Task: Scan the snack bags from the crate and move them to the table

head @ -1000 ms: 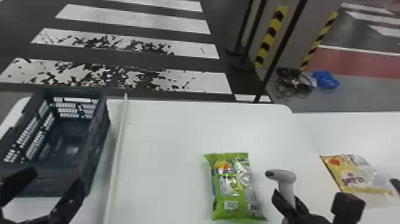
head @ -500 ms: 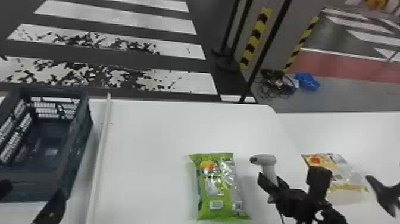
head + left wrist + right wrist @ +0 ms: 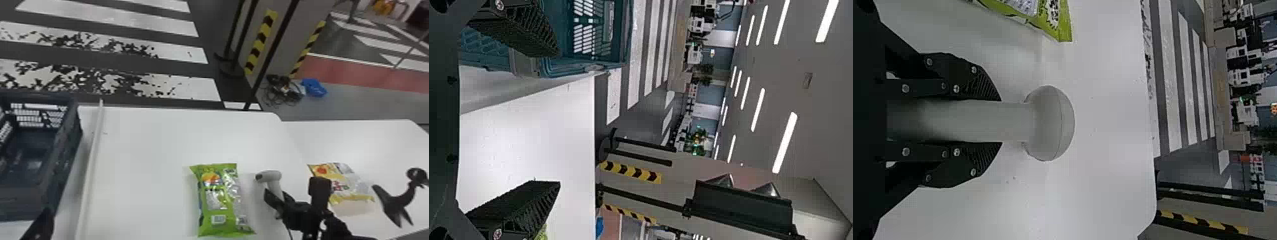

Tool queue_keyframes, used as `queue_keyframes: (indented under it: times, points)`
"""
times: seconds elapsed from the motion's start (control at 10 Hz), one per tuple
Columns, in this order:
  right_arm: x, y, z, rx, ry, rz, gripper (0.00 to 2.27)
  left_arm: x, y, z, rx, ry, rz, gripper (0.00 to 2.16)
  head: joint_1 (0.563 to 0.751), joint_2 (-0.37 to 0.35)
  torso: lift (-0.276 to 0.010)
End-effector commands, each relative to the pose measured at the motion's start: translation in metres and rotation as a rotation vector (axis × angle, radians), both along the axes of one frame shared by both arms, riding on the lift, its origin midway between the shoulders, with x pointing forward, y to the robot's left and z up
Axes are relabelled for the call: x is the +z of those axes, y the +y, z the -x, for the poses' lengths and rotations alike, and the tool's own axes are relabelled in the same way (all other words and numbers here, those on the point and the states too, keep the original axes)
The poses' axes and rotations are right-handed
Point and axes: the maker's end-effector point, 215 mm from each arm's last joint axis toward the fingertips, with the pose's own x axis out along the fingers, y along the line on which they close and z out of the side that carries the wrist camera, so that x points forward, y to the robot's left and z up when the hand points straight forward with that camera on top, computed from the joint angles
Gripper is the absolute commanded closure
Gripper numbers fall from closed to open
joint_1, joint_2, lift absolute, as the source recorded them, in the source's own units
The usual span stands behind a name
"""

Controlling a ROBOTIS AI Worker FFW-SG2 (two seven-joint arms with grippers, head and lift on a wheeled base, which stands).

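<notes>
At the head view's lower right, my right gripper [image 3: 275, 204] holds the handle of the grey scanner [image 3: 270, 176], whose head points left toward the green snack bag [image 3: 218, 201] lying on the table. In the right wrist view my right gripper [image 3: 995, 121] has its two fingers closed on the handle of the scanner [image 3: 1048, 123]. My left gripper [image 3: 40, 225] is beside the crate [image 3: 24, 204] at the lower left. In the left wrist view that left gripper [image 3: 558, 117] stands wide open, the crate [image 3: 574, 65] beyond one finger. A yellow snack bag [image 3: 346, 183] lies farther right.
A pale bar [image 3: 92, 166] runs front to back on the white table [image 3: 146, 166] beside the crate. A black stand [image 3: 395, 201] is at the right edge, near the yellow bag. Posts and a striped pillar [image 3: 261, 41] stand behind the table.
The head view has swung rightward, so the crate and bags appear farther left. The scanner stays in my right gripper, beside the green bag, throughout.
</notes>
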Motion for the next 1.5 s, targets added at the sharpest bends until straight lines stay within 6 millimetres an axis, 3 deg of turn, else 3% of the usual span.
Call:
queue_keyframes:
  times: [0.0,0.1,0.2,0.3,0.4,0.7,0.9,1.1,1.4]
  points:
    - [-0.007,0.003,-0.002,0.009,0.017,-0.006,2.24,0.002,0.000,0.001,0.001,-0.004,0.002,0.08,0.695,-0.339,-0.095]
    - [-0.011,0.007,-0.001,0.014,0.030,-0.014,2.22,0.005,-0.001,0.001,0.000,-0.012,0.000,0.08,0.695,-0.338,-0.095]
    - [-0.011,0.009,-0.001,0.015,0.027,-0.020,1.79,0.005,-0.001,0.002,-0.001,-0.012,-0.003,0.08,0.695,-0.334,-0.095]
    - [-0.010,0.009,0.000,0.015,0.026,-0.022,0.82,0.006,-0.001,0.002,-0.003,-0.012,-0.004,0.08,0.695,-0.331,-0.095]
    - [-0.010,0.009,0.001,0.013,0.025,-0.023,0.30,0.007,-0.001,0.002,-0.002,-0.015,-0.004,0.08,0.695,-0.330,-0.095]
    - [-0.003,0.008,0.007,0.012,0.015,-0.016,0.11,0.007,-0.001,0.002,-0.003,-0.015,-0.004,0.08,0.695,-0.332,-0.095]
    - [0.027,0.013,0.014,0.011,-0.036,0.001,0.11,0.008,-0.001,0.001,-0.004,-0.021,-0.003,0.08,0.695,-0.336,-0.095]
    - [0.062,0.033,0.025,0.016,-0.092,0.004,0.12,0.011,-0.001,0.000,-0.003,-0.034,-0.004,0.08,0.695,-0.329,-0.095]
    - [0.069,0.080,0.053,0.022,-0.041,-0.127,0.12,0.012,-0.001,-0.001,-0.005,-0.045,-0.001,0.08,0.695,-0.284,-0.095]
